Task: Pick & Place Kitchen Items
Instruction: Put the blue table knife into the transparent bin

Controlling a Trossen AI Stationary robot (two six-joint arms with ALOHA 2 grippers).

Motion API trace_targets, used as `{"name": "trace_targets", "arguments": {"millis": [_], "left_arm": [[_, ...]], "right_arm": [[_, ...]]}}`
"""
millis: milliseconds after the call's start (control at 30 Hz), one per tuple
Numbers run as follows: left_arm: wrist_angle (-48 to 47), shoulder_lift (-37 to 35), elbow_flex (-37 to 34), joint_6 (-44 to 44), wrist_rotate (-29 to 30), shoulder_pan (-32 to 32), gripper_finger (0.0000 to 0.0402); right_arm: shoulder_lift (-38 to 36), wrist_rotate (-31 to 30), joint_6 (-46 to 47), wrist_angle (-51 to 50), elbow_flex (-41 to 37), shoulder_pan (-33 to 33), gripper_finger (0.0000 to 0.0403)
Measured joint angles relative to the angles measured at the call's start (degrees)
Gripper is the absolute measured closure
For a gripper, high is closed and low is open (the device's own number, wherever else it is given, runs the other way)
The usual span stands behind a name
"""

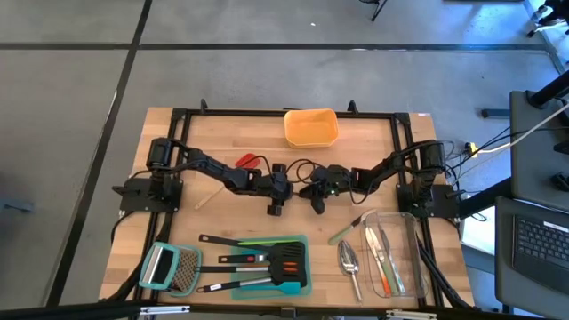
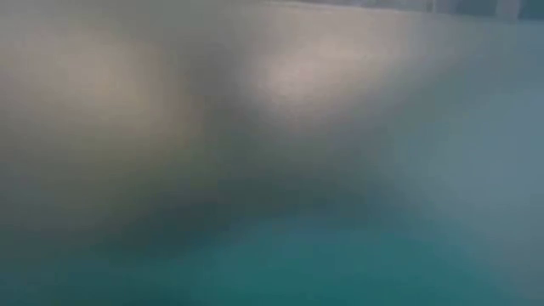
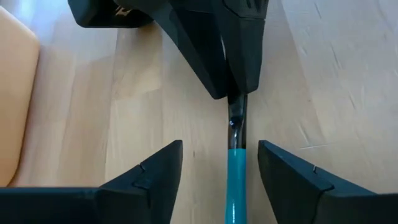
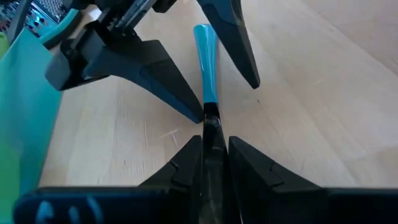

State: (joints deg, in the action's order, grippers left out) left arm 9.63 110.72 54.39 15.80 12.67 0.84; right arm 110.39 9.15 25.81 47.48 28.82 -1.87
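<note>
I see both arms reaching inward from the bench (image 1: pixel 213 133) sides, elbows bent, wrists nearly meeting at the middle of the wooden top in the high view. My right tool (image 4: pixel 214 152) is clamped on the dark end of a slim teal spatula (image 4: pixel 207 68), fingers pressed against it from both sides. The left tool (image 3: pixel 219 165) faces it with fingers spread, one on either side of the teal shaft and not touching it. The spatula's long axis runs along the line between the two wrists, teal end toward the left tool, dark end in the right tool's grip.

Toward the near edge, black turners (image 1: pixel 289 262) lie on a teal tray (image 1: pixel 304 286) beside a grater (image 1: pixel 173 267); a silver scoop (image 1: pixel 349 260) lies just beside a clear container (image 1: pixel 404 222) holding cutlery (image 1: pixel 380 258). An orange container (image 1: pixel 311 127) sits at the far edge.

From above the spatula is hidden between the tools. The low view is a blur; I can make out nothing there.
</note>
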Motion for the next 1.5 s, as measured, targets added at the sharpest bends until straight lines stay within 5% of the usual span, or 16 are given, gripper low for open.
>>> {"name": "trace_targets", "arguments": {"millis": [300, 533, 1100, 1500], "left_arm": [[2.14, 0.23, -0.17, 2.97, 2.28, -0.43, 0.0247], [1.11, 0.24, -0.24, 4.02, 1.55, -1.04, 0.0382], [-4.97, -0.20, 0.09, -3.71, -8.42, 0.83, 0.0389], [-5.38, -0.09, -0.03, -9.26, -12.35, 0.77, 0.0389]], "right_arm": [[0.00, -0.01, 0.80, 0.10, 0.04, 0.00, 0.0328], [-0.02, 0.31, 2.63, 0.64, 0.09, -0.02, 0.0328], [-2.86, 1.38, -0.90, -4.16, 0.04, 0.00, 0.0320], [-2.90, -5.51, -6.46, -4.34, -0.26, 2.60, 0.0169]]}}
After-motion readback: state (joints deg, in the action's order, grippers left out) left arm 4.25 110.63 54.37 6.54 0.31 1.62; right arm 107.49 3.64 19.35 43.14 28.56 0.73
